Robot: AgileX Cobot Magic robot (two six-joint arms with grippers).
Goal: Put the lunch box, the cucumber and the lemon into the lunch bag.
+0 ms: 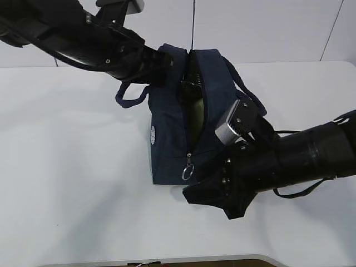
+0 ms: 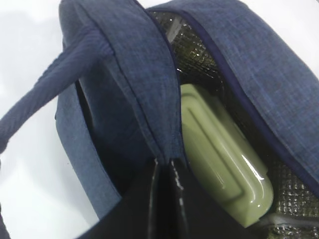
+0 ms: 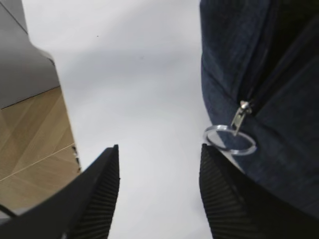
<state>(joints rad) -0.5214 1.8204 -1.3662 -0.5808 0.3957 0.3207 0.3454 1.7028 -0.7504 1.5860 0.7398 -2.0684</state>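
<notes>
Two hands are seen at the lunch bag (image 1: 169, 139), which stands near the table's (image 1: 67, 183) centre. The left hand (image 2: 164, 167) is pinched on the bag's opening edge; the lunch box (image 2: 222, 159) lies inside. The right hand (image 3: 158, 191) is spread, empty, beside the zipper ring (image 3: 230, 139).

- Support surface: a white table (image 1: 72, 167) with a smooth matte top; its near edge is visible along the bottom of the exterior view.
- Item resting directly on the table: the lunch bag (image 1: 172, 139), dark navy fabric, positioned near the table centre, one loop handle (image 1: 130, 97) lying toward the left.
</notes>
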